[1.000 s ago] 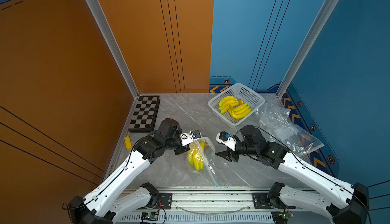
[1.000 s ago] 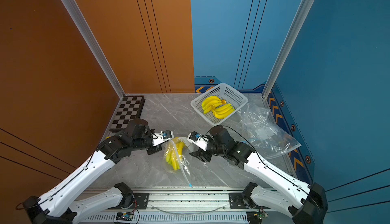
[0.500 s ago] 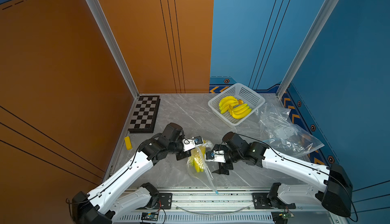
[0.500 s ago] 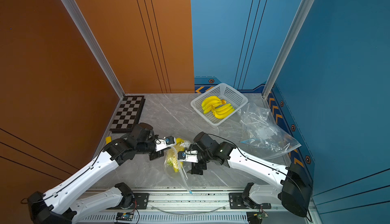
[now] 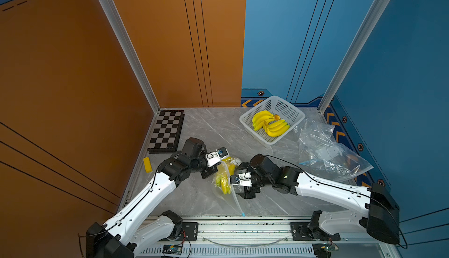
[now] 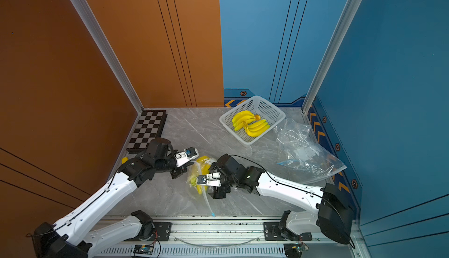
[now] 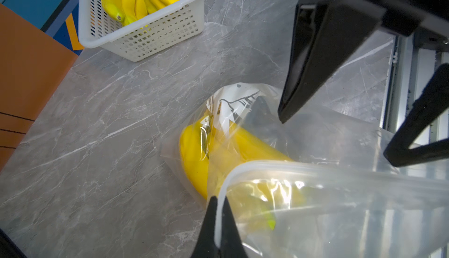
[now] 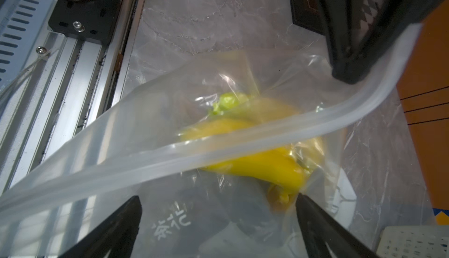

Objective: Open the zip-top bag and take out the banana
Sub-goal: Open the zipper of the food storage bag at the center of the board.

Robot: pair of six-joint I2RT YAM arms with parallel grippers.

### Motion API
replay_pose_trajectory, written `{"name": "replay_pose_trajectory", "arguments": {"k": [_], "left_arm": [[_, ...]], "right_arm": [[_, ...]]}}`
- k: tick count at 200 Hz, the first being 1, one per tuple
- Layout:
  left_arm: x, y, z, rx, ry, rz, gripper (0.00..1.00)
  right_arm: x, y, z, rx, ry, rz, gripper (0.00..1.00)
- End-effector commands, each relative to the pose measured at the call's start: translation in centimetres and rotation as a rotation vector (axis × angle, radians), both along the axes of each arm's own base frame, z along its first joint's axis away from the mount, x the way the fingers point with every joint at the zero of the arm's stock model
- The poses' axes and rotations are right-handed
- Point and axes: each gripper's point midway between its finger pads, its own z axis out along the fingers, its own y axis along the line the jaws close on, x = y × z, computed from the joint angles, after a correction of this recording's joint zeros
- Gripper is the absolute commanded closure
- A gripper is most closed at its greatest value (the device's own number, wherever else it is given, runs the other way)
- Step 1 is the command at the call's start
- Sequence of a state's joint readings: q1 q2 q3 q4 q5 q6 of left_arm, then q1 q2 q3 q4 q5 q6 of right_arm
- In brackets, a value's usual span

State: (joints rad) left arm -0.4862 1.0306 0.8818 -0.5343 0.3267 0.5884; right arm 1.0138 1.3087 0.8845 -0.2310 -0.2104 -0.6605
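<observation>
Tabletop (image 5: pixel 206 128): one basket (image 5: pixel 286 108), one bagged bunch (image 5: pixel 223 184)

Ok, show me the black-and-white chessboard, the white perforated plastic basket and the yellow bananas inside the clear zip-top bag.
Black-and-white chessboard (image 5: pixel 167 131): a top view, its middle.
White perforated plastic basket (image 7: pixel 150 35): left wrist view, its side wall.
Yellow bananas in the clear bag (image 7: pixel 194 157): left wrist view, side of one banana.

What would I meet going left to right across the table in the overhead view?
chessboard → zip-top bag with the banana inside → white basket → empty clear bags
</observation>
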Motion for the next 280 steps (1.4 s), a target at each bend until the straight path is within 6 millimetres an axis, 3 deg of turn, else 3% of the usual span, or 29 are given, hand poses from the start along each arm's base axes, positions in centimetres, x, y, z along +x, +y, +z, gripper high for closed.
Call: {"name": "replay_pose_trajectory", "arguments": {"k": [1,38,75,95,114,140,164,206,210,216,226,233,250,280], "left_arm": [[0.7,-0.8,0.1,-0.053,0.008,0.002,1.0],[1.7,-1.1,0.0,-0.089,0.022,0.021,1.0],[2.2,-0.9,-0.7,-0.101,0.047,0.048,1.0],[2.5,-0.6,-1.2,-0.108,0.056,0.071,1.0],[2.9,-0.4,-1.1,-0.127,0.055,0.096,1.0],[3.2,-0.2,-0.8,-0.143,0.052,0.118,1.0],[3.3,0.0,-0.4,-0.161,0.05,0.138,1.0],[2.9,0.4,-0.7,-0.171,0.064,0.149,1.0],[2.8,0.5,-0.7,-0.172,0.065,0.149,0.94],[2.8,0.5,-0.7,-0.173,0.067,0.156,0.75],[3.0,0.9,-0.5,-0.175,0.063,0.188,0.31],[3.2,1.3,-0.2,-0.175,0.052,0.223,0.09],[3.4,2.2,0.5,-0.188,0.05,0.279,0.0],[2.7,3.2,1.8,-0.231,0.079,0.342,0.02]], "right_arm": [[2.1,1.5,0.8,0.044,-0.097,-0.025,0.0],[4.0,3.6,0.7,0.106,-0.065,-0.044,0.01],[5.1,4.8,1.1,0.197,0.016,-0.076,0.11],[5.5,5.0,1.3,0.215,0.039,-0.087,0.28],[5.7,5.1,1.3,0.217,0.056,-0.096,0.5],[5.6,5.2,1.5,0.229,0.087,-0.089,0.69],[5.6,5.4,1.6,0.235,0.12,-0.081,1.0],[5.5,5.2,2.8,0.291,0.183,-0.113,1.0],[5.5,5.1,3.0,0.302,0.186,-0.118,1.0],[5.7,5.0,3.2,0.318,0.194,-0.132,1.0],[5.7,4.9,3.5,0.332,0.21,-0.145,1.0],[5.7,4.7,3.5,0.338,0.221,-0.158,1.0],[6.3,4.4,3.5,0.349,0.227,-0.207,1.0],[8.0,3.7,3.8,0.405,0.239,-0.311,1.0]]}}
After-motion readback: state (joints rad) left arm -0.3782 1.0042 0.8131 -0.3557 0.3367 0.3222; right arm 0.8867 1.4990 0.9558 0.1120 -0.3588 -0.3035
